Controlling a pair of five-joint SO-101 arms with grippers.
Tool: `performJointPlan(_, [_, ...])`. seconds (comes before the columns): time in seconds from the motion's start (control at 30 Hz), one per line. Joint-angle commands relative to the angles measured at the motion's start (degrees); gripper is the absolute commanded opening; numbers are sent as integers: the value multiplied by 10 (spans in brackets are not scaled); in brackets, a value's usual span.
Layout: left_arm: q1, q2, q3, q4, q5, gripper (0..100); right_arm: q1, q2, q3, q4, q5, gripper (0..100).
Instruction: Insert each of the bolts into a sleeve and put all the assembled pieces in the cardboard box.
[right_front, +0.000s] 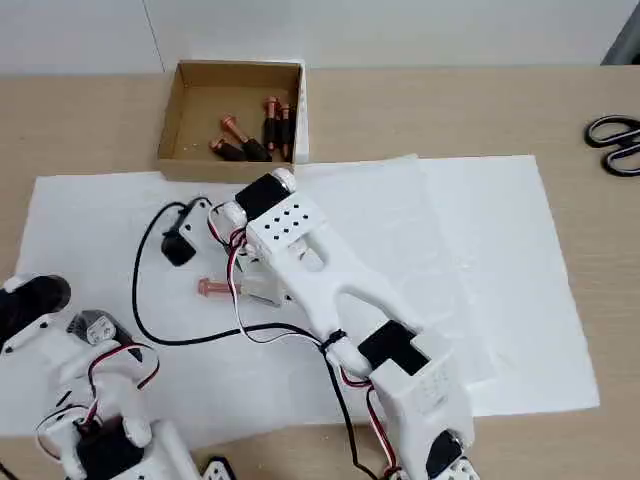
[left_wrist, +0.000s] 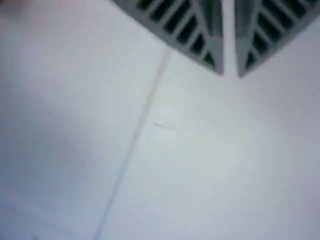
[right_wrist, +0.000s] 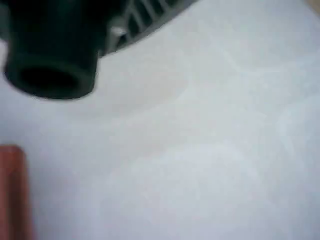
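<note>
Bolt (right_front: 213, 288) on paper (right_front: 480, 260), right arm (right_front: 320, 270) just beside, scissors (right_front: 615, 143) well apart

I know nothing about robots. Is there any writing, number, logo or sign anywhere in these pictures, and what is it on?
No text can be read anywhere.
cardboard box: plain walls, no print showing.
white arm housing: a pattern of round holes, no letters or numbers.
scissors: too small to make out any marking.
white paper sheet: blank.
</note>
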Motion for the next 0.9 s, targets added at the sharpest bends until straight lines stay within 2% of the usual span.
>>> performJointPlan(0.0, [4, -7, -25, 1, 1, 6, 3, -42, 9, 9, -6, 3])
performJointPlan(0.3, [16, -5, -24, -33, 0, 6, 15, -44, -37, 5, -8, 4])
performJointPlan(0.37, [57, -5, -24, -34, -19, 6, 33, -45, -45, 5, -11, 4])
performJointPlan(0.47, [149, -4, -23, -32, -60, 6, 65, -77, -46, 4, -61, 7])
performJointPlan(0.6, [236, -4, -23, -35, -61, 6, 119, -150, -46, 2, -95, 7])
performJointPlan(0.7, [263, -4, -22, -33, -61, 6, 148, -209, -45, 2, -110, 8])
performJointPlan(0.87, [265, -4, -22, -32, -61, 6, 161, -301, -44, 2, -118, 8])
